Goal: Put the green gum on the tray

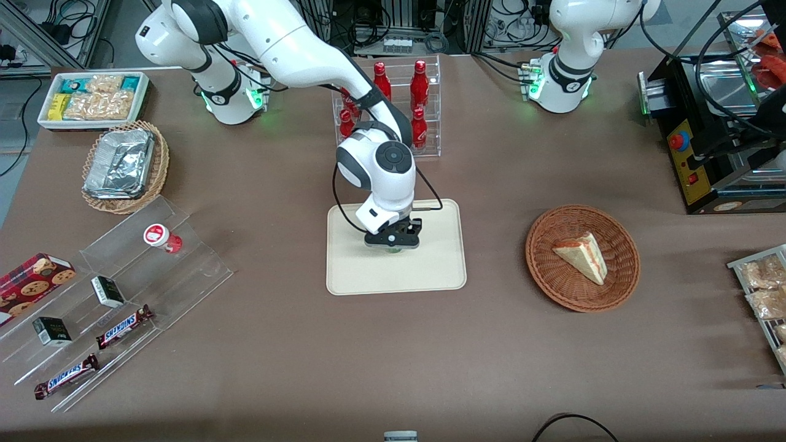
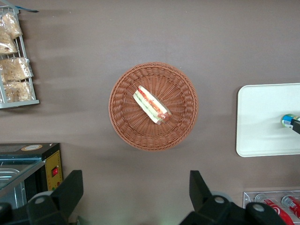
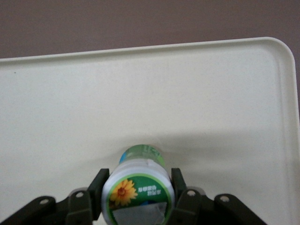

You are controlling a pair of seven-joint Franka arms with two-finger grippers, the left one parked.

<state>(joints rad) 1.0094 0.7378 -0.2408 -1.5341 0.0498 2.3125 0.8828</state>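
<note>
our gripper (image 3: 137, 199) clamps the green gum (image 3: 138, 187) by its sides, low over the middle of the tray (image 1: 430, 270). we should ease it down until its base sits flat, then open and lift straight up.

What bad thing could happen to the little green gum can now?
The gripper is shut on the green gum, low over the middle of the tray. The can is small, so it might tip and roll when let go. A finger could also nudge it while lifting away.
</note>
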